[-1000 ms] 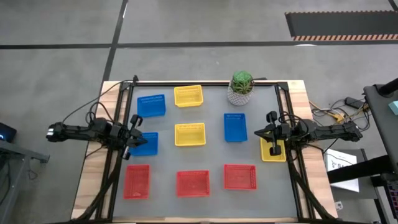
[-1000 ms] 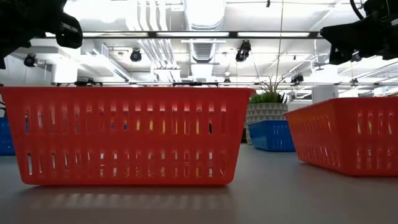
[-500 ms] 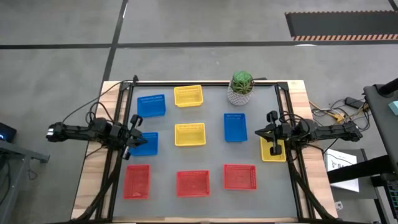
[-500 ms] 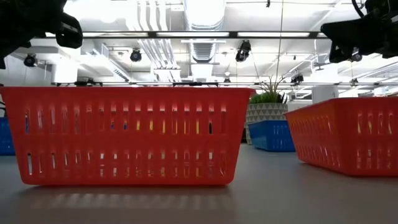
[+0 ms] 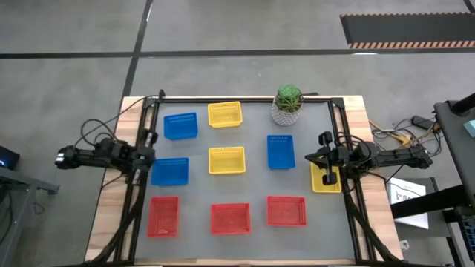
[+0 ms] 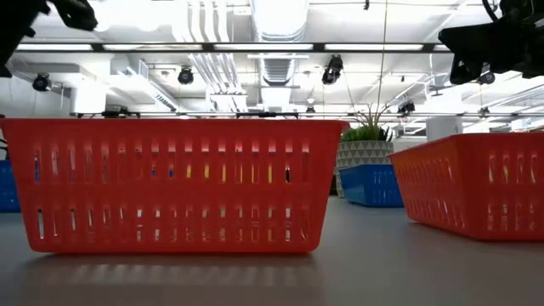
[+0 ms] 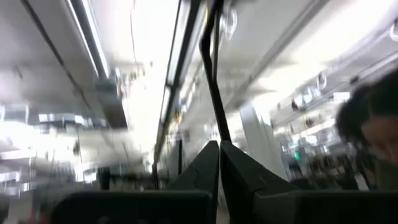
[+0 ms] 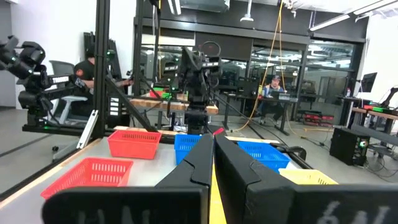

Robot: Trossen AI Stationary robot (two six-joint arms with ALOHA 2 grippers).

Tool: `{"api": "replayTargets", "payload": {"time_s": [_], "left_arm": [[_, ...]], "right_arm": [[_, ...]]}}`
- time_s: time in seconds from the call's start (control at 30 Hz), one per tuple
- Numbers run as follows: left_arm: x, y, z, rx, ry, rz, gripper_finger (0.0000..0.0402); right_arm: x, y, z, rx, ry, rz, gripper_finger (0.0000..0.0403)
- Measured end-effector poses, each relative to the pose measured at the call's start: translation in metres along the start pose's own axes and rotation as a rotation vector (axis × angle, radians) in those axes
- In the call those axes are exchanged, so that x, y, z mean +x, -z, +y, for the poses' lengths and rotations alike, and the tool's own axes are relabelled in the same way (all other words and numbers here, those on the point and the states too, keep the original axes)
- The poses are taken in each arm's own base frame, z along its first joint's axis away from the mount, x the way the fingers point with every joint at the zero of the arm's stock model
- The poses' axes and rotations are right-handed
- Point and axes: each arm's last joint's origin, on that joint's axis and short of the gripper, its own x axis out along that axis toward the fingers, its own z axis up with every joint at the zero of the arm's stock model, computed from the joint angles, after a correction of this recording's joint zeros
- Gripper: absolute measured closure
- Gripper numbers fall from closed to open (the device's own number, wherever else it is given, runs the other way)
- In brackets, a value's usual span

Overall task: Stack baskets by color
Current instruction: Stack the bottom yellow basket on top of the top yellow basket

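Observation:
Nine small mesh baskets lie singly on the grey table. The blue ones are at the far left [image 5: 180, 125], the left [image 5: 169, 171] and right of centre [image 5: 280, 151]. Yellow ones sit at the far middle [image 5: 225, 114], the centre [image 5: 227, 160] and the right edge [image 5: 326, 179]. Three red ones [image 5: 163, 216] [image 5: 230, 219] [image 5: 286, 211] line the near side. My left gripper [image 5: 147, 160] is shut [image 7: 219, 163], tipped upward at the table's left edge beside the left blue basket. My right gripper [image 5: 310, 159] is shut [image 8: 212, 155], held level above the right yellow basket and partly hiding it.
A green plant in a white pot [image 5: 287, 105] stands at the far edge, right of the middle. A black frame [image 5: 141, 141] runs along the table's sides. In the low view a red basket [image 6: 174, 185] fills the foreground. People sit in the room beyond the table.
My left gripper has tipped upward and drawn back toward the table's left edge, still shut. The left blue basket, partly covered before, now shows whole. My right gripper has kept still.

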Motion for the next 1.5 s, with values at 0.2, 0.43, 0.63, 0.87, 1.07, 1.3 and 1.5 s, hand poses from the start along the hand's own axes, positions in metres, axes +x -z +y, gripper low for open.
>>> {"api": "replayTargets", "payload": {"time_s": [0.2,0.43,0.63,0.87,1.07,1.3,1.5], "left_arm": [[0.0,-0.009,0.0,0.022,-0.003,-0.095,0.0402],[0.0,-0.01,0.0,0.024,-0.003,-0.1,0.0402],[0.0,-0.01,0.0,0.024,-0.003,-0.099,0.0402],[0.0,-0.008,0.0,0.054,-0.004,-0.089,0.0402],[0.003,-0.004,0.001,0.061,-0.003,-0.047,0.0402],[0.011,-0.007,0.004,0.183,-0.05,-0.028,0.0402],[0.018,0.002,0.012,0.129,-0.261,0.07,0.0402]], "right_arm": [[0.0,0.0,0.0,0.0,0.0,0.002,0.0394],[0.0,0.0,0.0,0.093,0.0,-0.002,0.0394],[0.0,-0.008,-0.002,0.163,0.041,-0.078,0.0394],[-0.001,-0.024,-0.005,0.056,0.077,-0.249,0.0394],[0.008,-0.035,-0.006,-0.002,0.084,-0.205,0.0394],[0.032,-0.042,-0.008,-0.117,0.154,-0.054,0.0394],[0.049,-0.042,-0.007,-0.161,0.149,0.038,0.0394]]}}
